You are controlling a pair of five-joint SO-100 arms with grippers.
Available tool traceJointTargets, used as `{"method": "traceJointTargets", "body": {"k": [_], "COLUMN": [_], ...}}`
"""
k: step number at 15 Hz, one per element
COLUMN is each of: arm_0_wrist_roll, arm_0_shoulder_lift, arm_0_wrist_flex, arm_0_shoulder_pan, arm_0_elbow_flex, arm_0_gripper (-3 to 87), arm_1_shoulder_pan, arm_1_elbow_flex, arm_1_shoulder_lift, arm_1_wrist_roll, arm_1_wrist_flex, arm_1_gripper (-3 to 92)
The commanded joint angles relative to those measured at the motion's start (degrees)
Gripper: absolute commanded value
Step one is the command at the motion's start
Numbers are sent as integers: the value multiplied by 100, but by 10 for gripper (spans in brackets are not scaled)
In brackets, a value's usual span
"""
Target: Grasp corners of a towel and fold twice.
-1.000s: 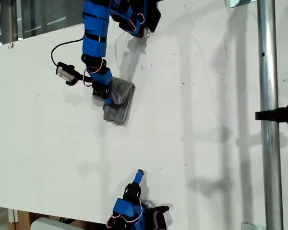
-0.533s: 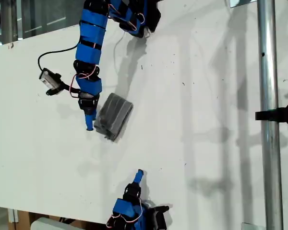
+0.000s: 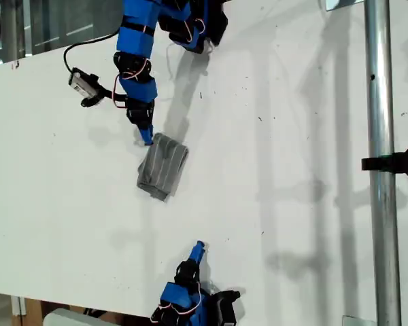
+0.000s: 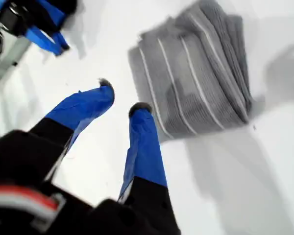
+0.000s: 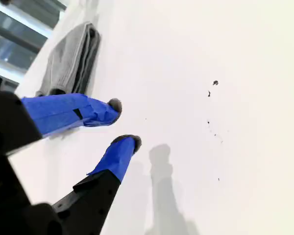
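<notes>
My first claw (image 4: 121, 97), jaws parted and empty, hangs just beside the folded grey pale-striped towel (image 3: 162, 167) on the white desk (image 3: 292, 204).

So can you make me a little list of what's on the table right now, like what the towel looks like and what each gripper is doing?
towel: the grey striped towel lies folded into a small bundle on the white table
first gripper: my first gripper is open, empty, just beside the towel's edge
second gripper: my second gripper is open, empty, over bare table, away from the towel
touching: neither gripper holds the towel
other things: a metal pole runs down the exterior view's right side
</notes>
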Motion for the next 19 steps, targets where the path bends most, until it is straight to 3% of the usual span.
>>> {"method": "traceJointTargets", "body": {"k": [1, 2, 5, 6, 7, 9, 12, 19], "arm_0_wrist_roll": [-193, 343, 571, 1222, 2259, 2461, 2461, 2461], "arm_0_shoulder_lift": [35, 35, 35, 35, 35, 35, 35, 35], "arm_0_wrist_flex": [202, 211, 220, 220, 220, 220, 220, 220], "arm_0_shoulder_pan": [-26, -44, 290, 369, 378, 369, 360, 360], "arm_0_elbow_flex": [35, 35, 35, 35, 35, 35, 35, 35], "arm_0_gripper": [96, 81, 78, 75, 73, 71, 71, 71], "arm_1_shoulder_pan": [-123, -193, -185, -141, -105, -475, -571, -580], "arm_1_elbow_flex": [1371, 2013, 3234, 3630, 3560, 3577, 3568, 3568], "arm_1_shoulder_lift": [1626, 2479, 4975, 6240, 6231, 6223, 6223, 6223], "arm_1_wrist_roll": [396, 668, 1274, 1995, 2197, 2531, 2136, 2136], "arm_1_wrist_flex": [1187, 1670, 3182, 4078, 4430, 4438, 4509, 4509], "arm_1_gripper": [3, 0, -2, -2, 1, 147, 143, 143]}}
